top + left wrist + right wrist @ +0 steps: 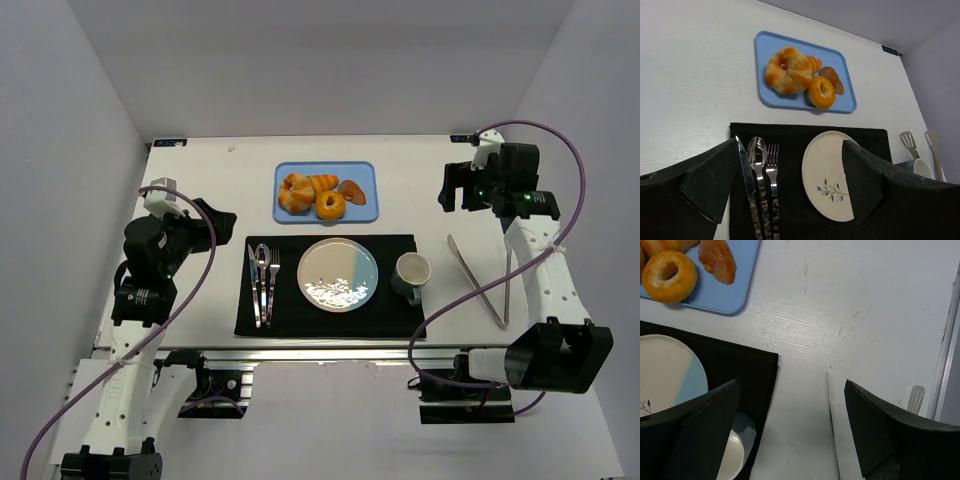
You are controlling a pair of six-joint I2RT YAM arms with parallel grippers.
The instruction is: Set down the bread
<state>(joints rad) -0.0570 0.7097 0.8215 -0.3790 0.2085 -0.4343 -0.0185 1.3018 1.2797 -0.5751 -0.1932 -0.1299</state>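
Note:
Several breads lie on a blue tray at the back middle: a large golden roll, a ring-shaped bagel and a brown piece. In the left wrist view the roll, bagel and brown piece show on the tray. An empty plate sits on a black placemat. My left gripper is open and empty, left of the tray; in its own view the gripper hangs over the mat. My right gripper is open and empty, right of the tray, over bare table.
A knife, spoon and fork lie on the mat left of the plate. A cup stands at the mat's right edge. Metal tongs lie on the table to the right. Grey walls close the table on three sides.

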